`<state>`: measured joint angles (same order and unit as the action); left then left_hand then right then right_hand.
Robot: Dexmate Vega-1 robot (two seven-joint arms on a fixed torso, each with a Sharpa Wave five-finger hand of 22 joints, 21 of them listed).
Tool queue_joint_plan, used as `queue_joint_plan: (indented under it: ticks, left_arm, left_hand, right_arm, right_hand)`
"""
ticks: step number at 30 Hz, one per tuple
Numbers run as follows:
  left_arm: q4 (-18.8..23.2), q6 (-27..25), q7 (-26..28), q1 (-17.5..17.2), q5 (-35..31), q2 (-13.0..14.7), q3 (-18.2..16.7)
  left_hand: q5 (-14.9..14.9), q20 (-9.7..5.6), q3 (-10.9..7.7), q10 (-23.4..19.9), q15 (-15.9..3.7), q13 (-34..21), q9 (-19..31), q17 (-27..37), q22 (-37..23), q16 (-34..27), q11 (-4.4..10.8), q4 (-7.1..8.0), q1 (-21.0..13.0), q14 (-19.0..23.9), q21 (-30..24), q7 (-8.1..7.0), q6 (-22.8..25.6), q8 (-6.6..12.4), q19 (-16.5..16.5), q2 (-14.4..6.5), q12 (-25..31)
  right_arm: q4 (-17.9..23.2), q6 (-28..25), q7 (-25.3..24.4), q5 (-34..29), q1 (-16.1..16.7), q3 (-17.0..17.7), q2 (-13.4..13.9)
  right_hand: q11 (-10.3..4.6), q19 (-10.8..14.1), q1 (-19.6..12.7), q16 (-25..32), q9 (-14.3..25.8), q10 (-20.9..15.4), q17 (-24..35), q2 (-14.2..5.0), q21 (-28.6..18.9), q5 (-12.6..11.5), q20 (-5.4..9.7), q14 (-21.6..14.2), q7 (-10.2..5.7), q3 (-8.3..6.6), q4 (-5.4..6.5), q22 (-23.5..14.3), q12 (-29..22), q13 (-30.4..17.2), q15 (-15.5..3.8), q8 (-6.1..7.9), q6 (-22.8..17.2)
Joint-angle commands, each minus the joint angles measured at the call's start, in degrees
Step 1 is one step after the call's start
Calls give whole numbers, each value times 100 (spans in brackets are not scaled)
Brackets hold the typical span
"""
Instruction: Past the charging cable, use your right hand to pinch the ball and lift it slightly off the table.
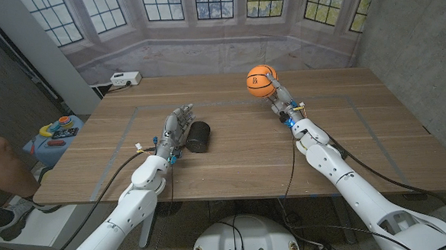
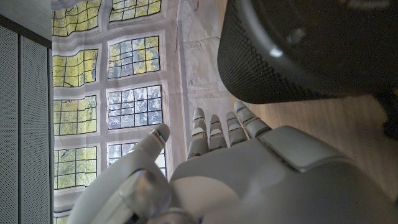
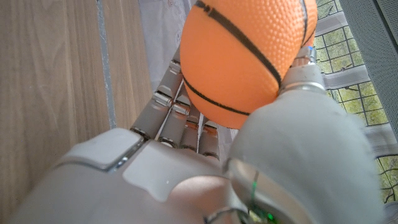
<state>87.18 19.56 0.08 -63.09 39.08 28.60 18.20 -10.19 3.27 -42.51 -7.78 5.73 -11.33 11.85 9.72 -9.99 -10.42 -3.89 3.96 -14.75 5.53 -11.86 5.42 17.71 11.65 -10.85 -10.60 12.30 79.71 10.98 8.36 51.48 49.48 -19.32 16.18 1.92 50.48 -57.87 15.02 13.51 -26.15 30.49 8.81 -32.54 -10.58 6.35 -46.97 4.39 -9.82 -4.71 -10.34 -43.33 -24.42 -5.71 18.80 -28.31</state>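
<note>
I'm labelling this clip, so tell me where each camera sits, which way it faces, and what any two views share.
Head view: fixed on the robot's head, looking down over the table; both arms show, left hand beside a black cylinder.
Left wrist view: along the left hand's back, toward the cylinder and window backdrop.
Right wrist view: along the right hand, which grips the ball.
Shared: head and right wrist views both show the ball in that hand.

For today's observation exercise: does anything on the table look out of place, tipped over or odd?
The black cylinder lies on its side beside the left hand. A black cable is visible at the table's back left. The right hand holds the ball.
</note>
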Motion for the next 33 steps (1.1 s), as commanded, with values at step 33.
queue_joint_plan:
  ticks: [33]
  left_arm:
    - [56, 57, -44, -42, 9, -15, -14]
  left_hand:
    - [-22, 15, -7, -29, 28, -8, 14, 13, -17, 4, -16, 19, -91, 40, 21, -16, 16, -30, -24, -16, 5]
  right_arm:
    - [-135, -128, 601, 348, -68, 66, -36]
  right_hand:
    - [237, -349, -280, -293, -47, 369, -232, -660, 161, -42, -274, 490, 194, 132, 58, 1, 496, 253, 161, -208, 286]
